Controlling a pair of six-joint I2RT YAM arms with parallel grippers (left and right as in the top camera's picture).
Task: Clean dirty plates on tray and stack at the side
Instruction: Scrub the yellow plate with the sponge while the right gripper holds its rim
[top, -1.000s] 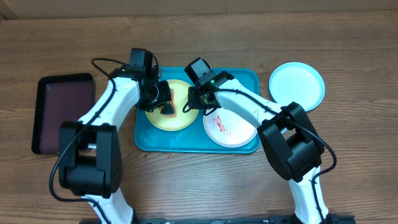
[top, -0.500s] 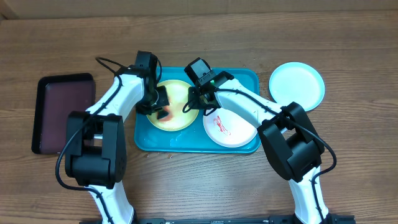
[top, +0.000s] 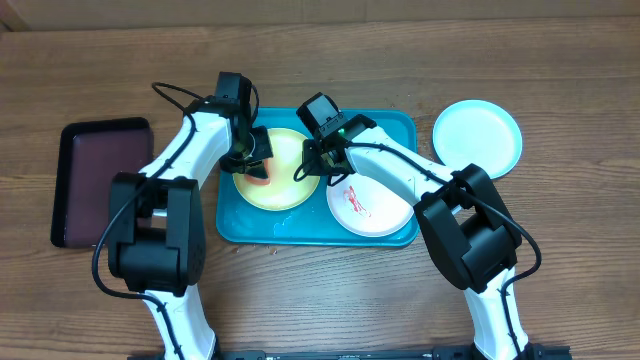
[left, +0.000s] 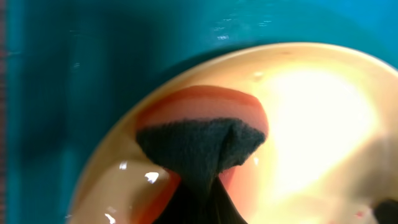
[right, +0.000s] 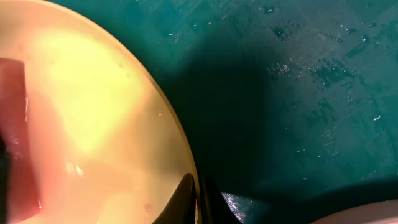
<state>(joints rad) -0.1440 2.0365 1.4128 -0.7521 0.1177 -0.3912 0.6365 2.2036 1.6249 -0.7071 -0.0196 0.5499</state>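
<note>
Scrubbing looks to be the step in hand. In the left half of the turquoise tray (top: 300, 228) lies the yellow-green plate (top: 285, 192). The left jaws pinch a red sponge (top: 262, 177), its red face pressed onto the plate on the side nearer the tray's left wall. The right jaws are closed on the plate's opposite rim, toward the tray's middle, one tip on each side of the edge, pinning it. The white plate (top: 385, 215), red smear at centre, sits in the tray's right half. The light blue plate (top: 477, 138) rests on the worktop (top: 560, 250) just outside the tray's right end.

To do this well, the sponge should probably sweep from rim toward centre in overlapping strokes under steady downward pressure, while the right hold resists sliding. Pressing too hard near the rim could tip the plate or skid it across the wet tray floor.
</note>
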